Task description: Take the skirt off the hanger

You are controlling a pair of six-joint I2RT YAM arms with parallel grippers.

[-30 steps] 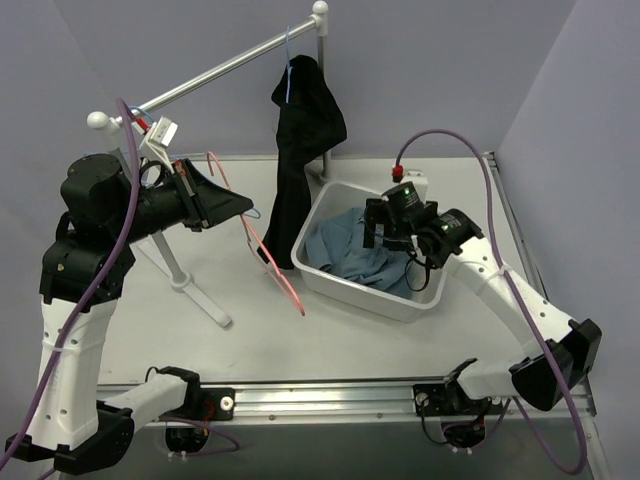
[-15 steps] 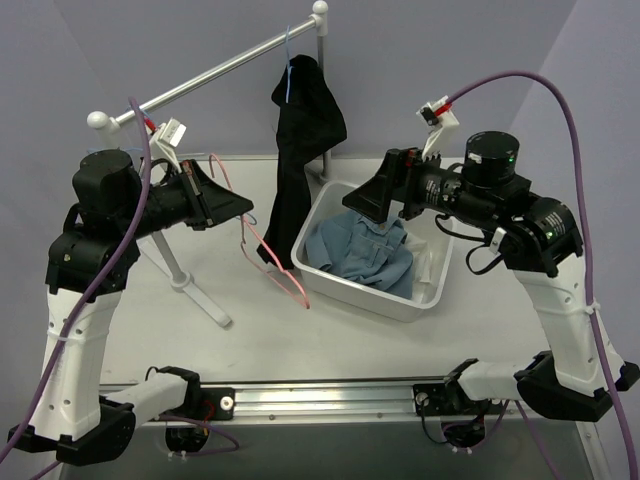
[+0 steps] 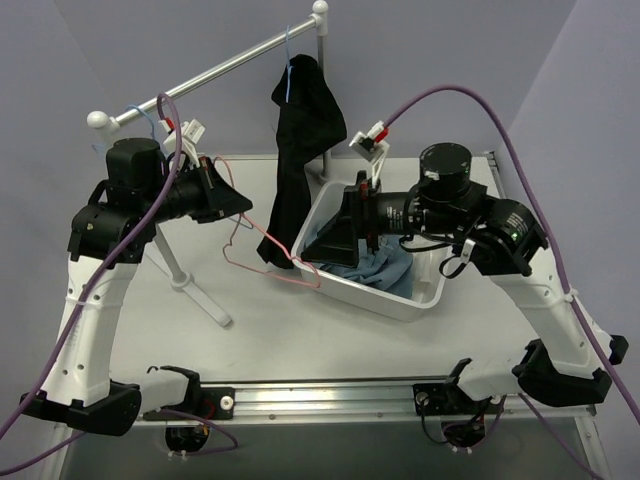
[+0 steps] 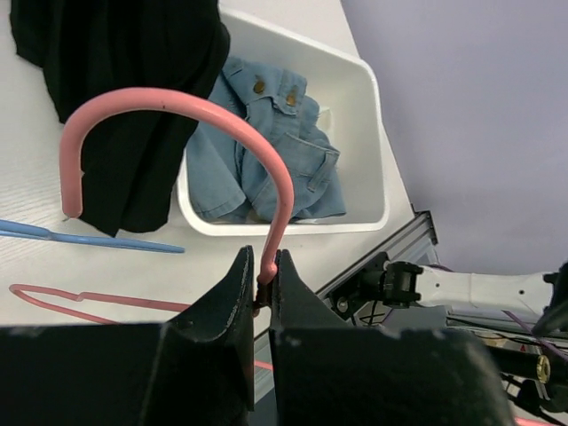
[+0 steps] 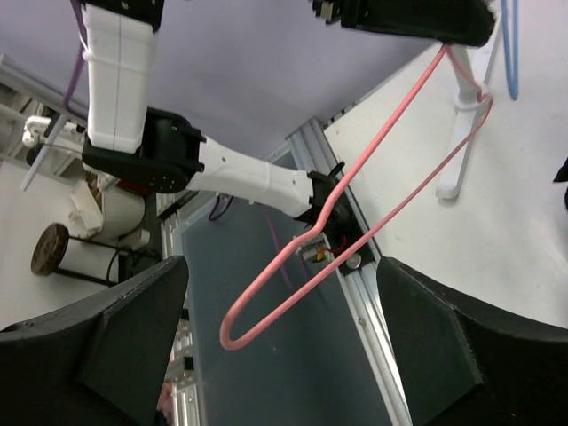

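Note:
The black skirt (image 3: 300, 130) hangs from the rail on a light-blue hanger (image 3: 288, 72); only the hanger's hook shows. The skirt's lower end also shows in the left wrist view (image 4: 115, 89). My left gripper (image 3: 228, 197) is shut on the neck of a thin pink hanger (image 3: 285, 278), left of the skirt. In the left wrist view the jaws (image 4: 263, 282) pinch the pink hanger (image 4: 177, 105) below its hook. My right gripper (image 3: 322, 240) is open over the white tub's left end, facing left. In the right wrist view it (image 5: 280, 266) is wide open, with the pink hanger's end (image 5: 306, 241) between the fingers, untouched.
A white tub (image 3: 385, 300) holds a blue denim garment (image 3: 385, 268) and a white garment (image 3: 432, 265). A second light-blue hanger (image 4: 89, 240) hangs from the rail. The clothes rail (image 3: 210, 72) stands on a white foot (image 3: 195, 285) by the left arm.
My right gripper has risen out of the tub and swung left toward the pink hanger. My left arm has shifted right, swinging the pink hanger's lower end toward the tub.

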